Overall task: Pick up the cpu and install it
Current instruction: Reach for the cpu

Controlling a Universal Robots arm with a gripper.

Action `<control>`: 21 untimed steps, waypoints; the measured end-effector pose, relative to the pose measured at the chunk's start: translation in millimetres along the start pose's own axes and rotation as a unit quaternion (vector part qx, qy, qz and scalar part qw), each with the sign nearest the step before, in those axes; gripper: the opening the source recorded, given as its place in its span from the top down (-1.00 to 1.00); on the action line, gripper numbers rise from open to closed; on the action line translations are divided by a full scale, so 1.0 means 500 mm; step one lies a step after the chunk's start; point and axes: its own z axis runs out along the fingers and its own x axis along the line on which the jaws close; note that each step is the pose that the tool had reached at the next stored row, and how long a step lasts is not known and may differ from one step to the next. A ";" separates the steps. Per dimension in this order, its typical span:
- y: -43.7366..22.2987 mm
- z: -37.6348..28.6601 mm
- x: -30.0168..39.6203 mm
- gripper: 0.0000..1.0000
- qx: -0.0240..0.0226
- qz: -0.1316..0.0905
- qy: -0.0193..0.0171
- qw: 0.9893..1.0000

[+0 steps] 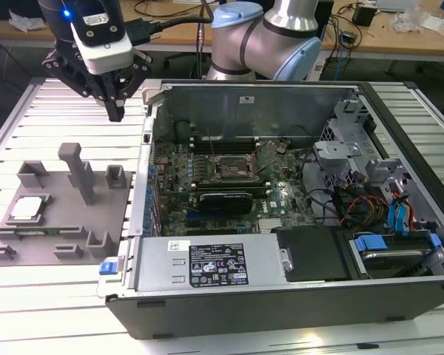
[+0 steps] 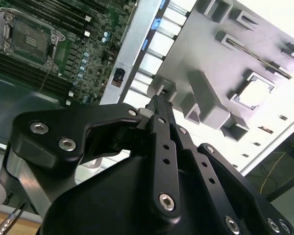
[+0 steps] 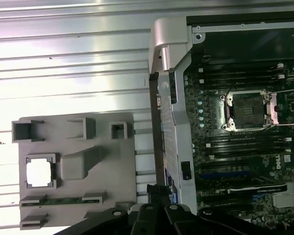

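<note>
In the upper left of the exterior view, the tool (image 1: pixel 118 111) is hanging above the slatted metal counter (image 1: pixel 59 296). Its fingers are pressing together and are gripping nothing. In the second wrist view the dark fingertips (image 2: pixel 159 108) are meeting at one narrow point. The cpu (image 1: pixel 27 208) is lying flat in a square pocket of the grey fixture plate (image 1: pixel 63 225), at the exterior view's left, lower in the frame and well apart from the tool. In both wrist views the cpu (image 2: pixel 255 93) (image 3: pixel 39 174) is showing its pale top. The open computer case (image 1: pixel 281 310) is taking the centre and right of the frame. Inside it, the dark socket (image 1: pixel 233 171) is sitting on the green motherboard (image 1: pixel 281 196).
</note>
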 end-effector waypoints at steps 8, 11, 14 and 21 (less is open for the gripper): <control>-0.002 -0.001 0.021 0.79 0.000 0.000 0.000 1.000; -0.002 -0.001 0.030 0.79 0.000 0.000 0.000 1.000; -0.003 -0.001 0.036 0.79 0.000 0.000 0.000 1.000; -0.004 -0.001 0.049 0.79 0.000 0.000 0.000 1.000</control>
